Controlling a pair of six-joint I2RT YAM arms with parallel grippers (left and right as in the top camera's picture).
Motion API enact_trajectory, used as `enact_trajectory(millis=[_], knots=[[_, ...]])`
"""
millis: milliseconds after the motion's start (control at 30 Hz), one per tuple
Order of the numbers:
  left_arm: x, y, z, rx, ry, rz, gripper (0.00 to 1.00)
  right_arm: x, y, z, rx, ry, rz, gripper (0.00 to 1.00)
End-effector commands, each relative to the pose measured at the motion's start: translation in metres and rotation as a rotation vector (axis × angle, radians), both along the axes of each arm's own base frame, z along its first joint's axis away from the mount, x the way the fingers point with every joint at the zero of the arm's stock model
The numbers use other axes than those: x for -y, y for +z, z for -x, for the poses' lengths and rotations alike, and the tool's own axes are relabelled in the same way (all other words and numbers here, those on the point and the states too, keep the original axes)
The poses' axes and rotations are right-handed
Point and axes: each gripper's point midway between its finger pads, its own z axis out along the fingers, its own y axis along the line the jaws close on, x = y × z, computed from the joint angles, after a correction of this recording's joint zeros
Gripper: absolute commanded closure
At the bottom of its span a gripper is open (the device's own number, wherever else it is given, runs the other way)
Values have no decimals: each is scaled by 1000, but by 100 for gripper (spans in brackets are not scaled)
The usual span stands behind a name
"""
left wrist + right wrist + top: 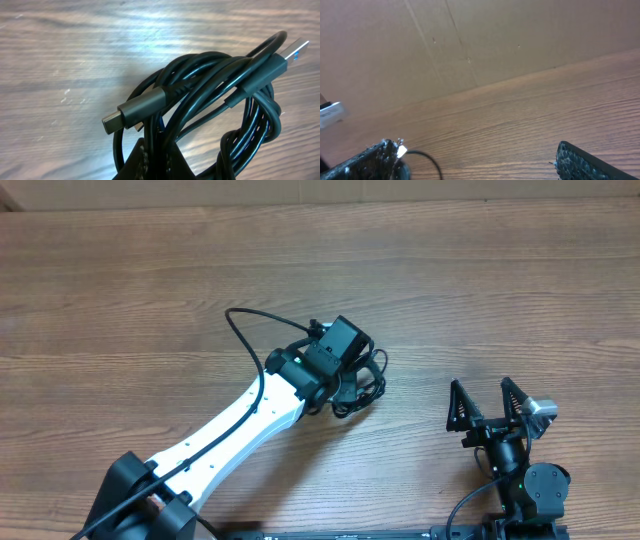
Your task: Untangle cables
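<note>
**Left pincer at the knot, right pincer waiting open**

The left pincer (348, 378) is down in the cables (362, 388). Its wrist view shows two dark fingers (142, 162), which stand among the loops at the lower edge. This pincer is closed, but the bundle hides the rest, so I cannot tell whether it truly grips a strand. The cables fill this view very near the lens. I judge from this that the pincer is placed to take hold of the knot itself, not a loose end.

The cables are one small knotted bundle, near the middle of the table (150, 280) and just under the left wrist. Two plugs stick out of it: a grey plug (137, 110) pointing left and a metal plug (295, 50) at the upper right. These free ends are probably the easiest parts to pull out.

The right pincer (481, 384) is wide open and holds nothing. It stands apart from the bundle, to its right, with the fingers pointing away from the robot. Probably it waits there to catch a plug once the left side holds the knot steady.
</note>
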Motion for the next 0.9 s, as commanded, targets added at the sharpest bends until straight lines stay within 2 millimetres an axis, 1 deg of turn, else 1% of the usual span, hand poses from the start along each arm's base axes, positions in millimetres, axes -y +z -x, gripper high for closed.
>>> enact_trajectory(millis=[0, 133, 700, 767, 867], knots=[[-12, 10, 2, 17, 13, -35, 96, -1, -2, 0, 2, 1, 4, 0], [-19, 6, 10, -20, 21, -63, 96, -1, -2, 0, 3, 1, 4, 0], [-22, 2, 23, -80, 8, -68, 96, -1, -2, 0, 3, 2, 3, 0], [-22, 2, 23, -80, 8, -68, 96, -7, -1, 1, -1, 39, -40, 0], [-22, 2, 23, -78, 7, -68, 96, -25, 0, 6, -79, 145, -364, 0]])
